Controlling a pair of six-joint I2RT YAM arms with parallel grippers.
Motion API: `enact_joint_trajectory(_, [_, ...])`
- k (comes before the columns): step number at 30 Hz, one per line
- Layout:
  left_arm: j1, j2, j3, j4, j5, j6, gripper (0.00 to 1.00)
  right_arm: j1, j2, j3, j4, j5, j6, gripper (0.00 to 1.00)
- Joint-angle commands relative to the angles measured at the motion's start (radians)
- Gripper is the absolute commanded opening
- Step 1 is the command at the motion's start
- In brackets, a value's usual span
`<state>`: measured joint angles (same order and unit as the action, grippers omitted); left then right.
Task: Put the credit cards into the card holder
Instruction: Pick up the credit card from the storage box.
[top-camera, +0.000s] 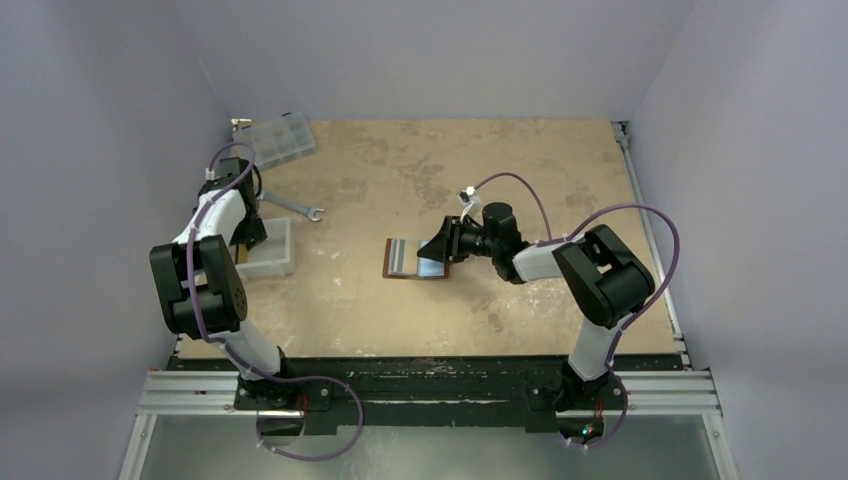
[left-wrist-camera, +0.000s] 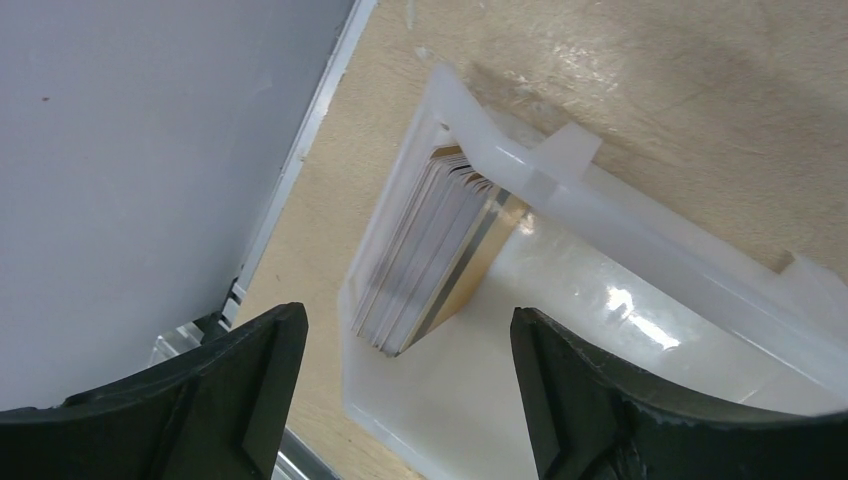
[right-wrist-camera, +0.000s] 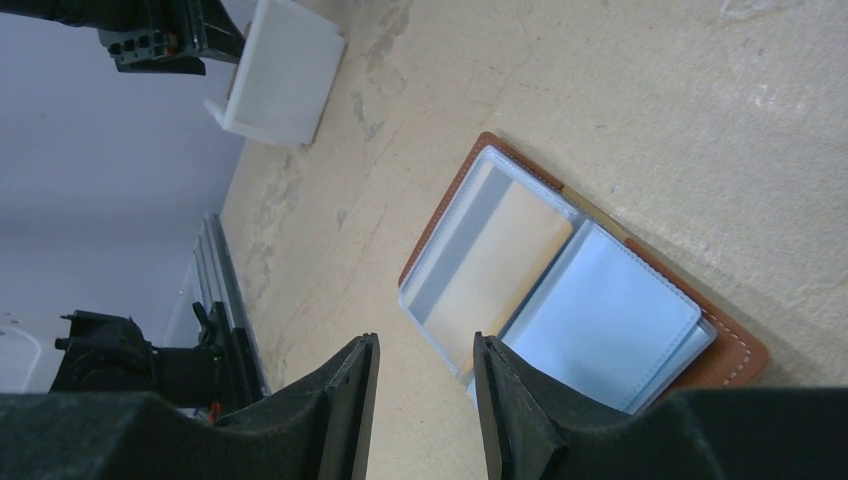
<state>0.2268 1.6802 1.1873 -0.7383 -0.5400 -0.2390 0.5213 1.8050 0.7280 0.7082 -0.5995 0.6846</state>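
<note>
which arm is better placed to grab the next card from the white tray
Left. The left jaws stand open right over the stack of cards standing in the white tray, nothing between them yet. The right jaws are across the table at the open card holder.

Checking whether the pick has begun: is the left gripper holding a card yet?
No, the left gripper hangs wide open above the credit cards stacked in the white tray, touching none.

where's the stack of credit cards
Left wrist view: the credit cards stand on edge in the white tray at the table's left side, under the open left gripper.
</note>
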Motion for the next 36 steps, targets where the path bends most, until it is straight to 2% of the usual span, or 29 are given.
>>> enact_joint_trajectory(1, [0.004,-0.034,-0.006,0.009,-0.078,0.009,0.78,0.002,-0.010,-0.011,0.101,-0.056,0.040,0.47])
enact_joint_trajectory(8, [0.004,0.003,0.001,0.011,-0.080,0.008,0.72,-0.001,-0.016,-0.016,0.112,-0.070,0.051,0.47])
enact_joint_trajectory(13, [0.004,0.031,0.005,0.002,-0.085,-0.006,0.62,-0.003,-0.015,-0.016,0.114,-0.074,0.053,0.47])
enact_joint_trajectory(17, [0.004,0.016,0.003,0.005,-0.088,-0.005,0.59,-0.003,-0.010,-0.016,0.118,-0.079,0.057,0.47])
enact_joint_trajectory(24, [0.004,0.006,0.018,-0.005,-0.101,-0.003,0.38,-0.002,-0.008,-0.016,0.123,-0.084,0.061,0.47])
enact_joint_trajectory(29, [0.004,0.012,0.026,-0.010,-0.105,-0.001,0.28,-0.002,-0.003,-0.014,0.127,-0.090,0.066,0.48])
enact_joint_trajectory(31, [0.004,0.014,0.029,-0.011,-0.082,0.002,0.32,-0.003,-0.001,-0.013,0.127,-0.092,0.066,0.47])
enact_joint_trajectory(34, [0.004,0.018,0.031,-0.014,-0.013,0.009,0.50,-0.002,0.003,-0.012,0.132,-0.094,0.069,0.47])
enact_joint_trajectory(36, [0.004,0.024,0.028,-0.009,-0.013,0.009,0.56,-0.002,0.008,-0.012,0.135,-0.094,0.071,0.47])
